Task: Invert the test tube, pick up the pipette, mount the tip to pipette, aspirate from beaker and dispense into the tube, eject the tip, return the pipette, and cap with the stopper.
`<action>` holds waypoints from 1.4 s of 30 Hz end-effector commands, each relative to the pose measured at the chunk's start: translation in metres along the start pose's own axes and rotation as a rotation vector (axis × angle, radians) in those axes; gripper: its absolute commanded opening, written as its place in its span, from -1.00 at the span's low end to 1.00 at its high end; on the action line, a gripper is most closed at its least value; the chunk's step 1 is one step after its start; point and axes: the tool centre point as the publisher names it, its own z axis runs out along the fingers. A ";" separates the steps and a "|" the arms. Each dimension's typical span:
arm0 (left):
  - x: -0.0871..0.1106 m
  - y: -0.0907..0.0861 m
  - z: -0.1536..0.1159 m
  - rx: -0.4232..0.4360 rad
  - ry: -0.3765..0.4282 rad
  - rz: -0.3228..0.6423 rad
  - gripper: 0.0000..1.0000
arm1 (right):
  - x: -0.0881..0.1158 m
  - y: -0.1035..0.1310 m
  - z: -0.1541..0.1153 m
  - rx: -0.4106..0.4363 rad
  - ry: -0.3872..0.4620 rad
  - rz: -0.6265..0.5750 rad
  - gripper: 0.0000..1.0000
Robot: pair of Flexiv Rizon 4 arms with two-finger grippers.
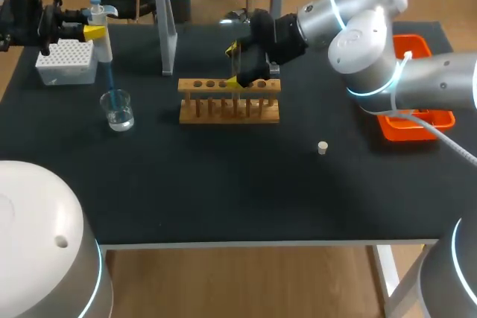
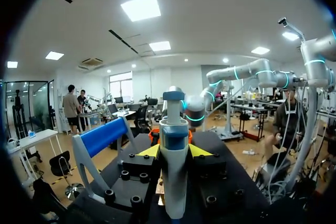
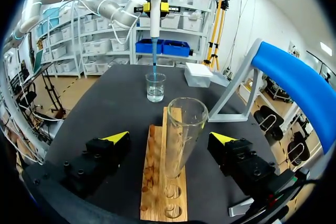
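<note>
head view: my left claw holds the pipette upright over the beaker, its blue tip reaching down into the glass. the white tip box sits just behind the beaker. my right claw hangs over the wooden rack. the stopper lies alone on the black table, well apart from the rack.

left wrist view: my left claw is clamped on the pipette, one yellow fingertip on each side of its body.

right wrist view: my right claw is spread wide. the test tube stands in the rack between the fingers, touching neither. ahead, the pipette dips its tip into the beaker.
</note>
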 end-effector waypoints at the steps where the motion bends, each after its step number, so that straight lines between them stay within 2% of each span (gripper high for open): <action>1: 0.006 -0.020 0.001 -0.033 -0.012 0.011 -1.00 | 0.000 0.001 -0.001 0.004 0.001 0.001 1.00; 4: 0.006 -0.032 0.003 -0.051 -0.017 0.015 -1.00 | 0.000 0.001 -0.001 0.004 0.001 0.001 1.00; 11: 0.003 -0.074 0.027 -0.081 -0.016 0.017 -1.00 | 0.000 0.001 -0.001 0.004 0.001 0.001 1.00; 17: -0.001 -0.111 0.065 -0.083 0.011 -0.008 -1.00 | 0.000 0.001 -0.001 0.004 0.001 0.001 1.00; 22: 0.000 -0.135 0.108 -0.060 0.100 0.013 -1.00 | 0.000 0.001 -0.001 0.004 0.001 0.001 1.00; 26: 0.005 -0.143 0.140 -0.051 0.169 0.028 -1.00 | 0.000 0.001 -0.001 0.004 0.001 0.001 1.00; 42: 0.005 -0.143 0.140 -0.051 0.169 0.028 -1.00 | 0.000 0.001 -0.001 0.004 0.001 0.001 1.00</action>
